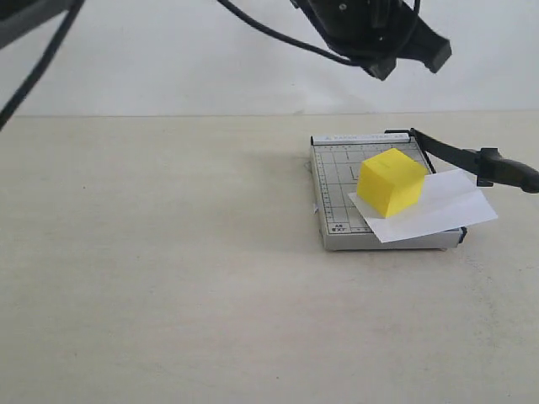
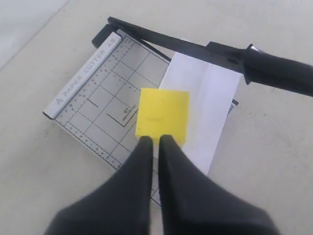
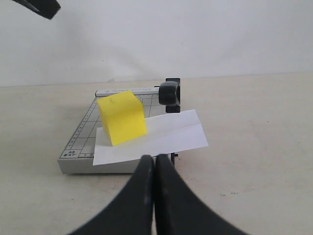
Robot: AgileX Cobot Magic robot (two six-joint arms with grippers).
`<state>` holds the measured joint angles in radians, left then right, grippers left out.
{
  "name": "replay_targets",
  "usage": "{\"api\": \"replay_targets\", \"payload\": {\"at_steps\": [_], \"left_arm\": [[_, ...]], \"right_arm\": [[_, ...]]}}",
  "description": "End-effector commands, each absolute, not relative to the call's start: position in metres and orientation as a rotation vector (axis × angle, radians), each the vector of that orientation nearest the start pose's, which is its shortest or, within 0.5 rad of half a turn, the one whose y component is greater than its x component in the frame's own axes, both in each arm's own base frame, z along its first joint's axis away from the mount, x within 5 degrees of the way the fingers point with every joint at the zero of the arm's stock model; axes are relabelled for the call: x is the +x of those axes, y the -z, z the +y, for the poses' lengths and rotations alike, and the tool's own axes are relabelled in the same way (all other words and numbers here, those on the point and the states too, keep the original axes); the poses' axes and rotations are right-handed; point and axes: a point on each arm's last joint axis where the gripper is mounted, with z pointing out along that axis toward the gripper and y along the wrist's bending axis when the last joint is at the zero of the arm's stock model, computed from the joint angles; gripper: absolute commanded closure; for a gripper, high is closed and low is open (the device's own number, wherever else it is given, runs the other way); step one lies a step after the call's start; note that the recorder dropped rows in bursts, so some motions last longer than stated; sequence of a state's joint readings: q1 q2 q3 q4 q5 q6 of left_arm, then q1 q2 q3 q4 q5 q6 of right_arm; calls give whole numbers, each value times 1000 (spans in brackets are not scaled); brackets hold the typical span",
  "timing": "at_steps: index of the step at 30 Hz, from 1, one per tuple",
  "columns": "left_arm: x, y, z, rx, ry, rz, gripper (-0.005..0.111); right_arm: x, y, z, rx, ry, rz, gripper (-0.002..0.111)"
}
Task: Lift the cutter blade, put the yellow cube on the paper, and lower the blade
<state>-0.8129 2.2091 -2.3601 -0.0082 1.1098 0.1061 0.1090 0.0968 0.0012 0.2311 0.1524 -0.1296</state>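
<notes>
Exterior view, Operator: which steps are reading as complete?

Technician: Steps one and two. The cutter blade (image 1: 455, 154) is standing lifted off the trimmer base (image 1: 335, 181), and its handle (image 1: 509, 171) is hanging out past the right side of the base. The yellow cube (image 1: 390, 180) is sitting on the paper (image 1: 446, 206), on the end of the sheet that is lying over the gridded board. It is sitting well out of square with the grid.

Operator: What is remaining?

Technician: Step three only, by my reading: lowering the blade. The free end of the paper is projecting beyond the cutting edge, beneath the raised lever.

Operator: Where is the cube lying relative to the jaws?

Technician: The left gripper (image 2: 152, 142) is hovering over the cube. Its jaws are pressing together and grasping nothing. In the left wrist view the tips are lining up with the cube's near edge, while the exterior view is showing the left arm (image 1: 362, 29) well above the trimmer, so no contact is occurring.

Operator: And the other side?

Technician: The right gripper (image 3: 154, 159) is sitting low over the tabletop (image 1: 168, 269), jaws clenched and empty. It is pointing at the trimmer and standing apart from it. The cube is lying beyond the paper's near edge, and the handle is raised to the right of the cube.
</notes>
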Motion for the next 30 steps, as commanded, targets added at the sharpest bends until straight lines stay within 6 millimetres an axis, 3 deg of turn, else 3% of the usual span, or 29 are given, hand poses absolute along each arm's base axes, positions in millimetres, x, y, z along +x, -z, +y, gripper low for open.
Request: {"api": "replay_targets", "payload": {"at_steps": [1, 8, 17, 21, 30], "left_arm": [[321, -380, -349, 1056, 377, 2163, 102], [297, -417, -333, 1053, 468, 2139, 102], [272, -426, -344, 1083, 779, 2179, 102], [258, -439, -344, 1105, 725, 2122, 102], [211, -496, -317, 1093, 505, 1875, 102]], "right_arm": [[62, -195, 10, -38, -181, 1720, 108], [62, -195, 10, -38, -181, 1720, 108], [62, -195, 10, -38, -181, 1720, 108], [62, -195, 10, -38, -181, 1720, 108], [62, -195, 10, -38, -181, 1720, 108]]}}
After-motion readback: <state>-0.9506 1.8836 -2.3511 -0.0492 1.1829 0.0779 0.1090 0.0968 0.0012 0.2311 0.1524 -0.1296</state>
